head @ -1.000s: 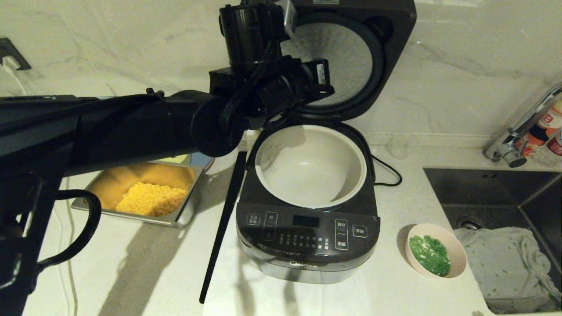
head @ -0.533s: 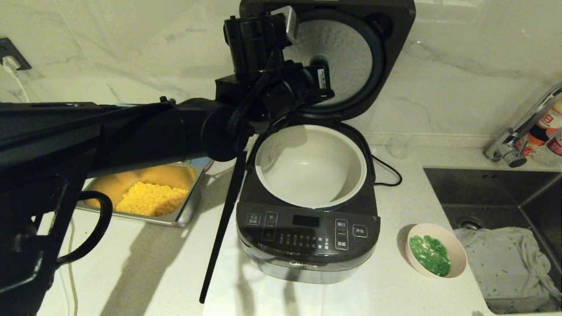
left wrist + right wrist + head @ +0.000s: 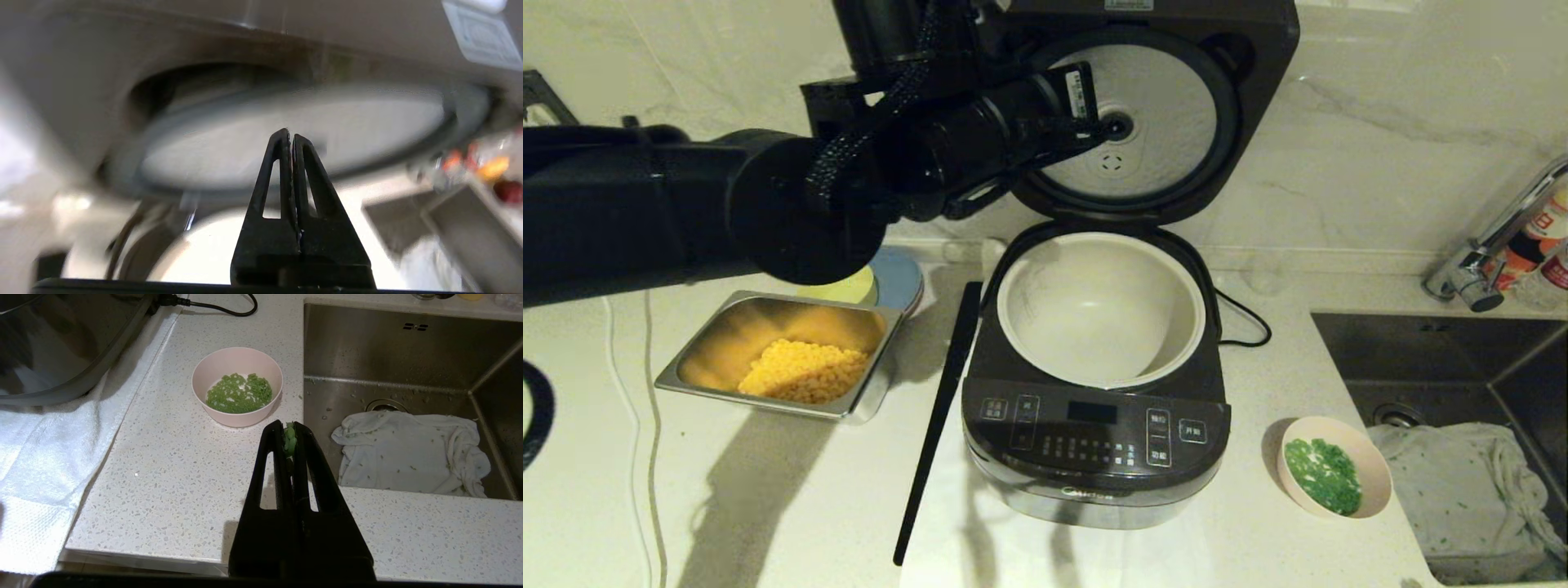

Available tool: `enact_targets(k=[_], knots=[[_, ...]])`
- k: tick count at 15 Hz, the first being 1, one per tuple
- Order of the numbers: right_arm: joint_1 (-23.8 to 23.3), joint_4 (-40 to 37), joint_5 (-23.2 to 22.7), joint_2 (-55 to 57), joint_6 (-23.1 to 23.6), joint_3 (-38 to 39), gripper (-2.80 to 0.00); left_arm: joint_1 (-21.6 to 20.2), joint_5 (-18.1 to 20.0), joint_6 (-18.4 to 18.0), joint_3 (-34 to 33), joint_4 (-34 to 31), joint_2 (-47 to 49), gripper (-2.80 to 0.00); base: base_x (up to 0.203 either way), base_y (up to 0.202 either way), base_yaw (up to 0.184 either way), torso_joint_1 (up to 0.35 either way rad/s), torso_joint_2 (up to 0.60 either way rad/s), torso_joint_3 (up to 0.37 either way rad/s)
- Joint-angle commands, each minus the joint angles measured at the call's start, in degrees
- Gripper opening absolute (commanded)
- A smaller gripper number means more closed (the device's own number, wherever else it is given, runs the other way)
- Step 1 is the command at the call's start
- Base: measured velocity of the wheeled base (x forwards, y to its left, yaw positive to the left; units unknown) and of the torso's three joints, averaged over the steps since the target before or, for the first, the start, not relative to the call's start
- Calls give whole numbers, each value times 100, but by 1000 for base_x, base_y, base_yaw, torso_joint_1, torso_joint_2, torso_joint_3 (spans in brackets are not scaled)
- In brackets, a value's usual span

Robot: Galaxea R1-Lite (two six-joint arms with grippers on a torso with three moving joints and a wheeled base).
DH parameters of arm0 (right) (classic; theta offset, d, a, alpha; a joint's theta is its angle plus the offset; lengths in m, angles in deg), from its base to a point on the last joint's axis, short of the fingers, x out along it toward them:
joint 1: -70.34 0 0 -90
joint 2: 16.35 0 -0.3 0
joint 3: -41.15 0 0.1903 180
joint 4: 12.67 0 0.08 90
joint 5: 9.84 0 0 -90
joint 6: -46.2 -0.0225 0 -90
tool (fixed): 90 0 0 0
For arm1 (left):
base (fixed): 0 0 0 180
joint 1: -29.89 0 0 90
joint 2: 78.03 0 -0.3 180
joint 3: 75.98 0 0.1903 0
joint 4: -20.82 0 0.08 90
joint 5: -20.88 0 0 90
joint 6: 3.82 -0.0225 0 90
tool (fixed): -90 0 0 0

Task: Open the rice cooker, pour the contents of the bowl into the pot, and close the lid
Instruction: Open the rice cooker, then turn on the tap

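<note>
One rice cooker (image 3: 1094,408) stands mid-tabletop in the head view, its lid (image 3: 1152,106) raised upright at the far side, dimpled silver underside facing forward. Inside sits the cream pot (image 3: 1101,306), bare. The left arm reaches in from the left, held high in front of the lid; its hand is hidden there. To the right, near the sink (image 3: 1462,359), rests the pink bowl (image 3: 1334,466) with green chopped bits (image 3: 1323,474). A steel tray (image 3: 686,367) of corn kernels (image 3: 805,371) lies to the left.

From the left wrist view, the left hand (image 3: 291,136) is closed on nothing, its tips close before the lid's silver disc (image 3: 294,134).

From the right wrist view, the right hand (image 3: 289,430) hovers above the tabletop (image 3: 163,490) just near of the bowl (image 3: 237,386), fingers closed, a few green bits (image 3: 289,439) caught between them. A cloth (image 3: 412,453) lies in the sink.
</note>
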Motion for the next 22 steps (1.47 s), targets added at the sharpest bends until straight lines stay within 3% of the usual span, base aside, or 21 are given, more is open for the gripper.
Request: enact_targets(k=[1,4,6,10,15,18,20,22], knots=[[2,0,2,2,2,0,-280,21,-112,-8,-1255,-2,-1089,-280,0,0,0,0,0,0],[2,0,-6,2,2,0,-280,-74,-436,-7,-2974,41,-2396,-280,0,0,0,0,0,0],[2,0,1,2,2,0,-280,-361,-690,-22,-3890,37,-3312,-280,0,0,0,0,0,0],[2,0,-5,2,2,0,-280,-1957,-1221,-262,-5345,53,-5058,-280,0,0,0,0,0,0],[2,0,-1,2,2,0,-280,-3124,-1865,-610,-7253,26,-7697,-280,0,0,0,0,0,0],[2,0,-6,2,2,0,-280,-3926,-2026,-745,-8611,2,-8989,-280,0,0,0,0,0,0],[2,0,2,-6,2,0,-280,-4209,-1698,-784,-9462,62,-9388,-280,0,0,0,0,0,0],[2,0,-6,2,2,0,-280,-4276,-355,-816,-9747,17,-9388,-280,0,0,0,0,0,0]])
